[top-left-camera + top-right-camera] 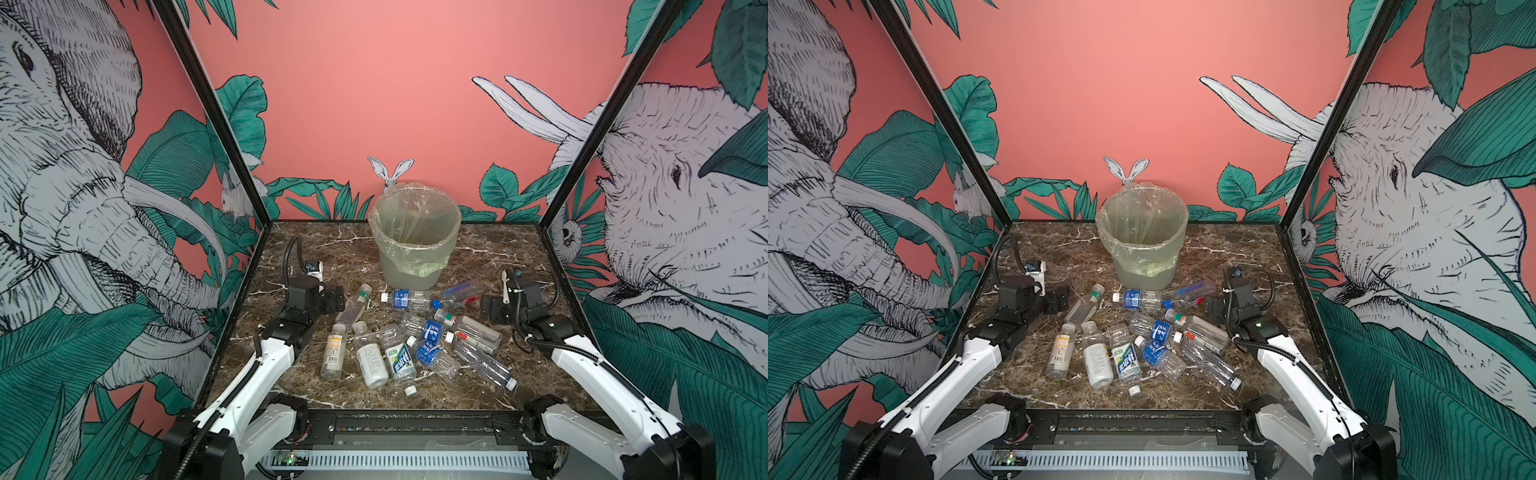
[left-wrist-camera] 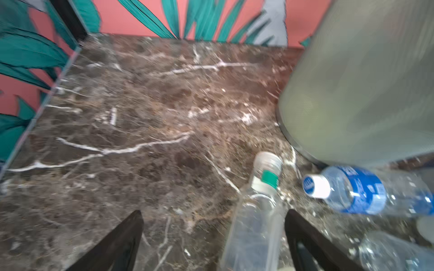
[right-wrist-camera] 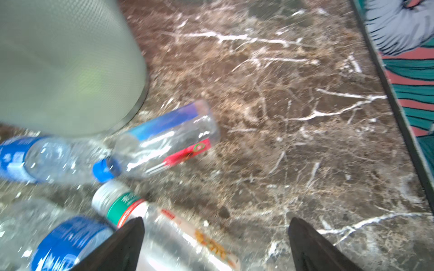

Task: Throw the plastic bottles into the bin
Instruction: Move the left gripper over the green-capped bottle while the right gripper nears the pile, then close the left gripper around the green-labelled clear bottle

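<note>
Bin [image 1: 409, 266] upright at back-centre of marble table [image 1: 490, 241], bag folded over rim. Plastic bottles [image 1: 371, 357] scattered in front of it, all on their sides, several overlapping. Left gripper [image 1: 337, 301] low beside green-banded bottle [image 1: 358, 305] — right gripper [image 1: 488, 308] low at the pile's right edge.

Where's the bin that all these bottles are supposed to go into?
In both top views the bin stands upright at the middle back of the marble table, with a blue-labelled bottle lying just in front.
</note>
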### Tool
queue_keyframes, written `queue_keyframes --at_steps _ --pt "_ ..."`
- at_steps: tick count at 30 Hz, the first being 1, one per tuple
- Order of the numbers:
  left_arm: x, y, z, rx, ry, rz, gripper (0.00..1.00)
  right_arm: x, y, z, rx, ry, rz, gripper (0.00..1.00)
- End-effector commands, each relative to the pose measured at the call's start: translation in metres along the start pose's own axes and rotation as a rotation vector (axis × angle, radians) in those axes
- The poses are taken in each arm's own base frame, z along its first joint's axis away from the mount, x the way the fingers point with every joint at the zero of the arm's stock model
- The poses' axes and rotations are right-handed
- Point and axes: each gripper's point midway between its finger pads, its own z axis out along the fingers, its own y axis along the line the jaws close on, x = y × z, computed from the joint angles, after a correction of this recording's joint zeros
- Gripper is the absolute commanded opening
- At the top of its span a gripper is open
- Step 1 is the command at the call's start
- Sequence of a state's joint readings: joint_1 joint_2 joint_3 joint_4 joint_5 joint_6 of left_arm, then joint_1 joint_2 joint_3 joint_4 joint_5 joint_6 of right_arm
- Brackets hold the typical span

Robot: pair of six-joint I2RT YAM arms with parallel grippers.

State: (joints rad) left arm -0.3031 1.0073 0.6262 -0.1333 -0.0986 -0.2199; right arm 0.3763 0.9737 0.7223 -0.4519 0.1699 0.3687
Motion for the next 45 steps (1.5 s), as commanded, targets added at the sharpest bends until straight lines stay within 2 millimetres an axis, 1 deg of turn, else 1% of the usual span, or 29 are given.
queue_keyframes --at_steps 1,6,10,13,17,24,30,35,41,45 --pt "0.009 -0.021 0.005 0.075 0.073 0.042 0.94 0.021 0.009 -0.004 -0.025 0.066 -0.059 0.97" --pt "0.022 -0.038 0.026 0.119 0.170 0.088 0.94 0.028 0.012 -0.003 -0.023 0.085 -0.069 0.97" --pt "0.030 -0.045 0.040 0.124 0.226 0.110 0.95 0.030 0.014 -0.001 -0.030 0.093 -0.062 0.97" --pt "0.035 -0.050 0.048 0.131 0.257 0.122 0.95 0.034 0.016 0.003 -0.033 0.104 -0.058 0.98" --pt "0.043 -0.054 0.052 0.135 0.292 0.142 0.95 0.043 0.013 0.009 -0.023 0.120 -0.048 0.98" --pt "0.061 -0.049 0.053 0.087 0.361 0.184 0.94 0.059 0.008 0.024 -0.004 0.120 -0.055 1.00" --pt "0.076 -0.047 0.055 0.076 0.408 0.199 0.93 0.055 0.008 0.024 -0.016 0.062 -0.046 1.00" --pt "0.084 -0.045 0.060 0.067 0.424 0.208 0.91 0.056 0.008 0.023 -0.024 0.052 -0.040 1.00" --pt "0.088 -0.041 0.069 0.043 0.436 0.214 0.86 0.057 0.009 0.024 -0.027 0.054 -0.037 1.00" --pt "0.089 -0.042 0.074 0.039 0.441 0.219 0.81 0.058 0.009 0.024 -0.030 0.054 -0.035 1.00"
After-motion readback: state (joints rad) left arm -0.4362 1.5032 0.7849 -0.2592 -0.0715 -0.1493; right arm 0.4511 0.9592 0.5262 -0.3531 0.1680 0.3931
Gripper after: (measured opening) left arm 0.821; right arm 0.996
